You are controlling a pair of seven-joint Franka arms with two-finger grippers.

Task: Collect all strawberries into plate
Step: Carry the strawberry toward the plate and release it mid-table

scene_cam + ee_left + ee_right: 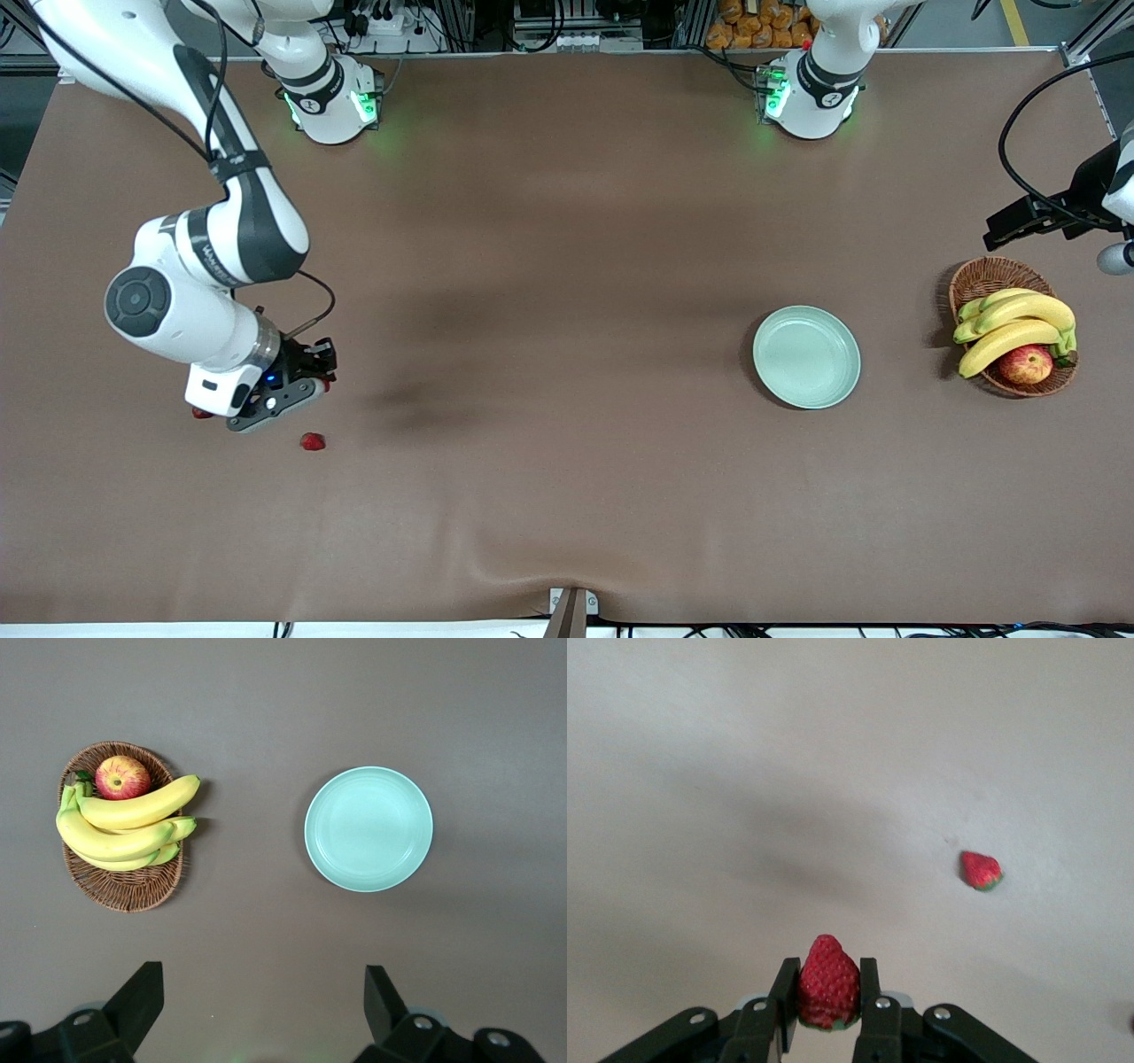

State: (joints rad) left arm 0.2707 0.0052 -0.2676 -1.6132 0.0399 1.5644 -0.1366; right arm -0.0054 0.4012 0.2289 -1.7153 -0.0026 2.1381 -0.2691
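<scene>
My right gripper (321, 374) (829, 981) is well above the table at the right arm's end, shut on a red strawberry (829, 985) whose tip sticks out past the fingers. A second strawberry (312, 441) (981, 870) lies on the cloth, nearer to the front camera than that gripper. A third red strawberry (202, 413) peeks out from under the right wrist, mostly hidden. The pale mint-green plate (806, 357) (368, 828) sits bare toward the left arm's end. My left gripper (1012, 225) (263, 999) hangs open and high near the basket, holding nothing.
A brown wicker basket (982, 278) (133, 890) with bananas (1019, 323) and a red-yellow apple (1026, 363) stands beside the plate at the left arm's end. A brown cloth (567, 266) covers the table, wrinkled at the front edge.
</scene>
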